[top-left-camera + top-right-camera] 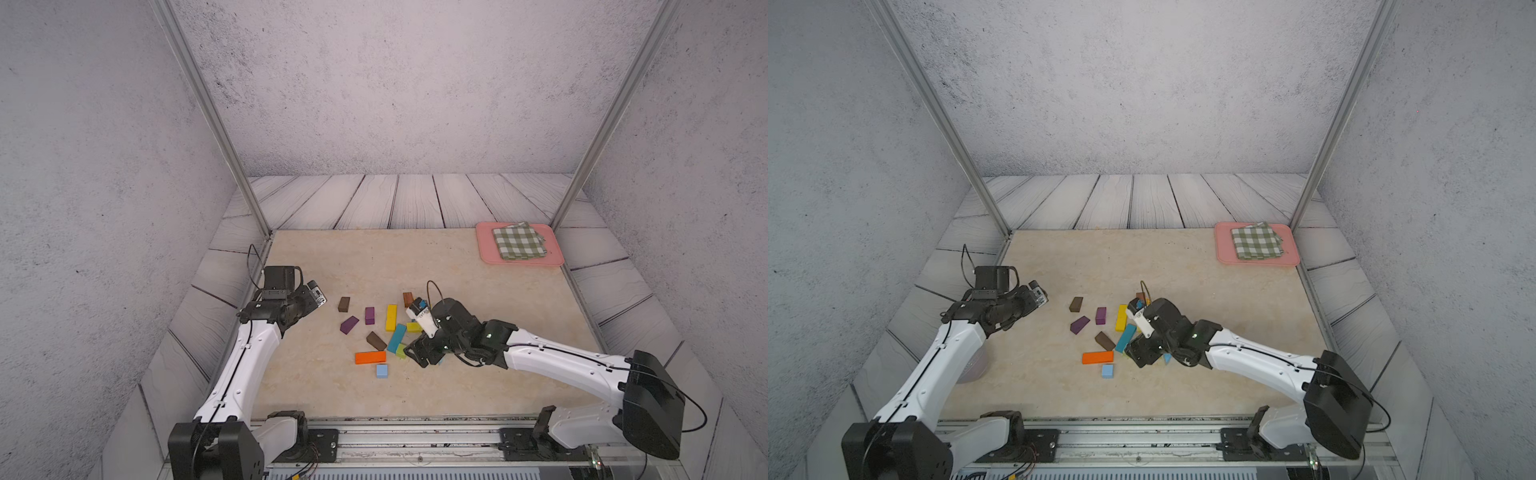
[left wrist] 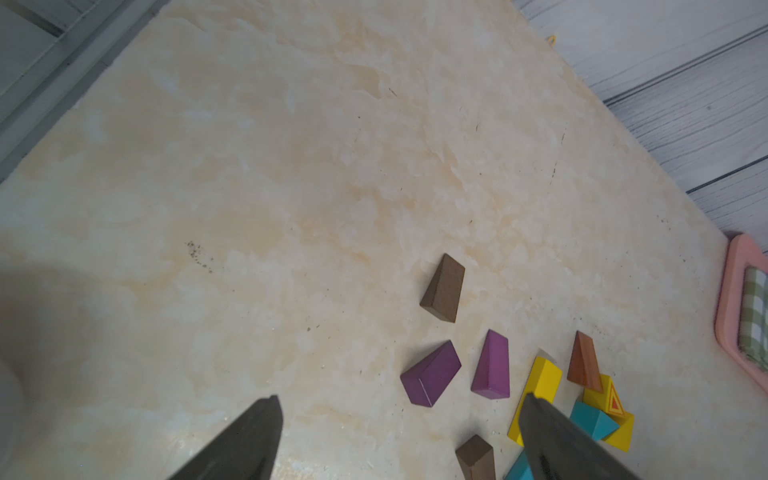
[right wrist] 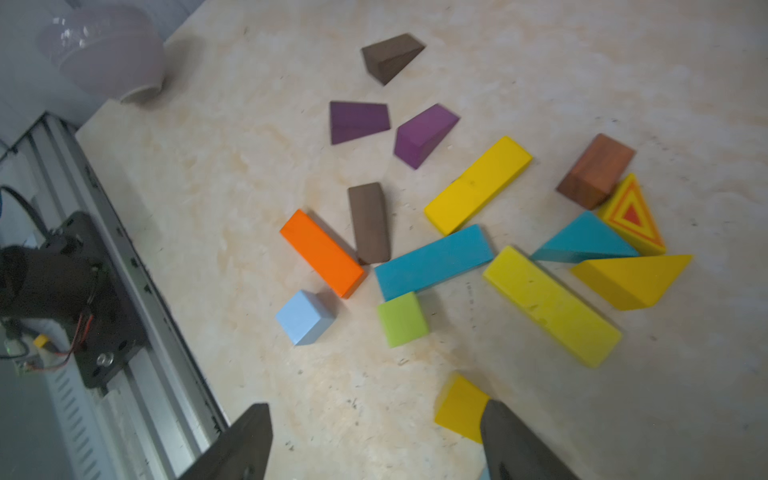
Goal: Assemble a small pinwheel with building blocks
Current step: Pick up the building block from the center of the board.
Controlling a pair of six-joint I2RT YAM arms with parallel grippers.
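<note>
Right jaws, apart and empty, over a yellow block (image 3: 461, 409) near the green cube (image 3: 402, 319); they should centre before closing (left jaws gape, empty).

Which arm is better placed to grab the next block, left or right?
Right, probably. The right gripper hangs open just over the building blocks, a yellow piece beside one finger. The left gripper, also open, sits off to the pile's side, near the purple wedges.
</note>
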